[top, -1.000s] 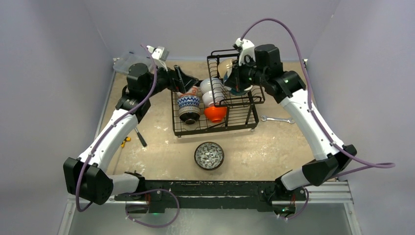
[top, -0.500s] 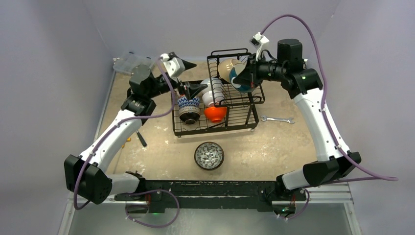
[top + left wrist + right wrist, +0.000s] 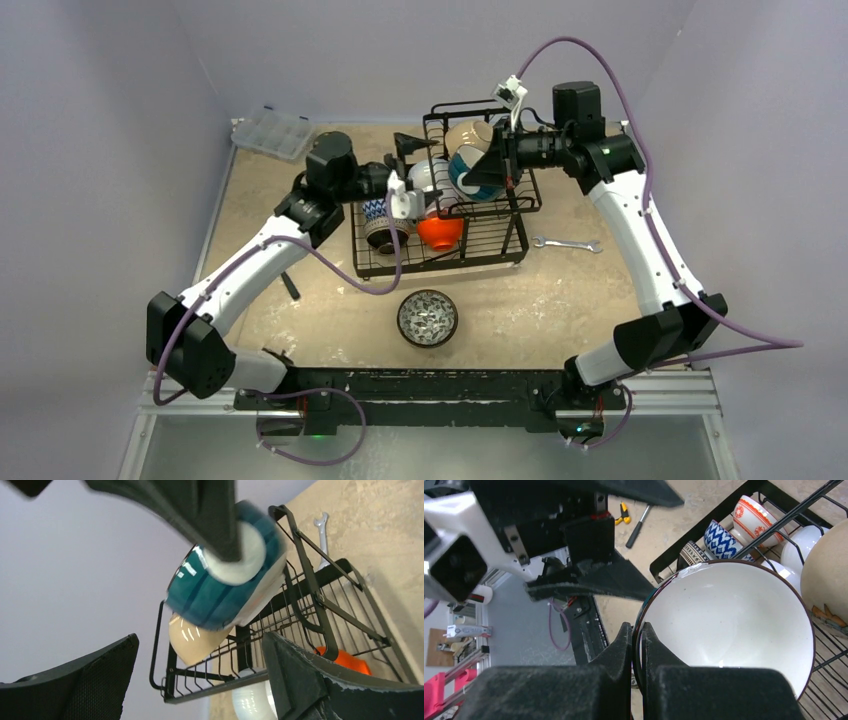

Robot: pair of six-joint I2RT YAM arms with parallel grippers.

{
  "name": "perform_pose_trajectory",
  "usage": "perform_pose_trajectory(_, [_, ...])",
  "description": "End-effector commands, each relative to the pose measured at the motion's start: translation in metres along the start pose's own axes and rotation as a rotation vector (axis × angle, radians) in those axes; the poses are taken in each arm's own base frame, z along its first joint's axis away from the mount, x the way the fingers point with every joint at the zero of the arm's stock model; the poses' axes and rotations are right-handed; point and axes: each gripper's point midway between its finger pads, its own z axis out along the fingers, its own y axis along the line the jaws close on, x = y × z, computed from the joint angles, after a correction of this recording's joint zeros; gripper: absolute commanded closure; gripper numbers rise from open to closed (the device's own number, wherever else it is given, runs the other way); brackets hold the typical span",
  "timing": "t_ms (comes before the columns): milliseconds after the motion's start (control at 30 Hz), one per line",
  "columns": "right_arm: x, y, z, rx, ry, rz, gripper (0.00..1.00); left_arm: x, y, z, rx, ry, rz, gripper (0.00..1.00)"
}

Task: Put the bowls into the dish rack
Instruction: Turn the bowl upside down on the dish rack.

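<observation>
Your right end effector (image 3: 636,630) clenched on teal bowl (image 3: 220,595) rim over rack (image 3: 440,262), your left end effector (image 3: 200,639) released, empty, just beside it

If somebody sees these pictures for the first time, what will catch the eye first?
Probably the teal bowl, white inside, pinched by its rim in the right gripper at the raised basket of the black dish rack. Then the bright orange bowl low in the rack, and one patterned bowl alone on the table before it.

Nine bowls (image 3: 427,317), one black wire dish rack (image 3: 495,245), one wrench (image 3: 567,244), one clear compartment box (image 3: 270,132)
</observation>
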Motion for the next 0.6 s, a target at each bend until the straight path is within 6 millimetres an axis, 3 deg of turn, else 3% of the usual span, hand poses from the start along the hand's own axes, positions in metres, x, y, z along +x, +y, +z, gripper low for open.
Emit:
perform_pose_trajectory(0, [-0.023,0.021,-0.008,-0.072,-0.051,-0.108,1.00,-0.015,0.003,0.018,0.034,0.008,0.272,0.08])
perform_pose_trajectory(400, [-0.024,0.021,-0.005,-0.100,-0.042,-0.099,1.00,-0.004,-0.013,0.058,0.133,0.120,0.421,0.11])
perform_pose_trajectory(567, [-0.025,0.022,-0.005,-0.100,-0.042,-0.096,1.00,0.006,-0.022,0.067,0.185,0.178,0.501,0.23])
